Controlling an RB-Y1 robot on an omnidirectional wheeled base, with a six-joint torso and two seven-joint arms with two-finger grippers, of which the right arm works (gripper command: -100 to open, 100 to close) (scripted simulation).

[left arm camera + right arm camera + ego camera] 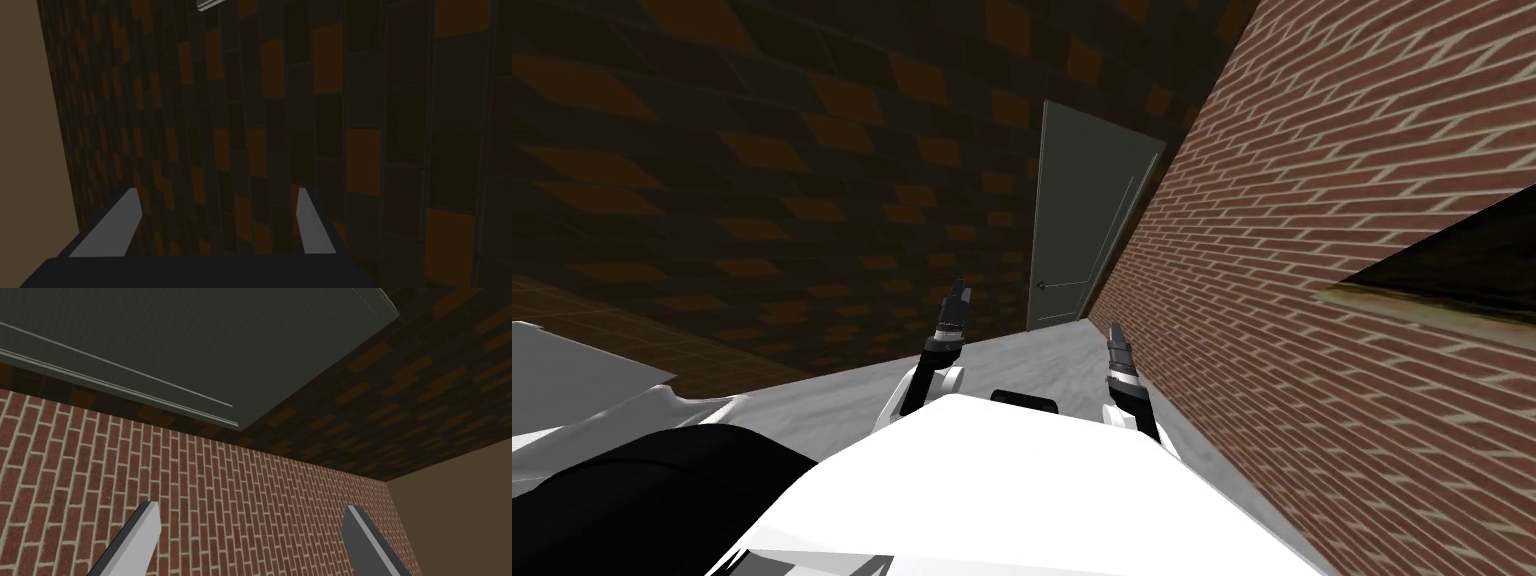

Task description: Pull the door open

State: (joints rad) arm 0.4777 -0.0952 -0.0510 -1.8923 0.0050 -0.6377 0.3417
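I'm well short of the shut grey-green panelled door (1084,220); my left gripper (958,290) and right gripper (1115,331) are spread, empty. Next: drive closer to its small dark knob (1042,285).

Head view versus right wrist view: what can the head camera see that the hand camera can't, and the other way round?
Head view adds the door handle, the pale floor and the left gripper. Right wrist view adds a plain tan surface and shows its fingers standing wide apart. Both share the right gripper, the grey door, the red brick wall and the dark tiled wall.
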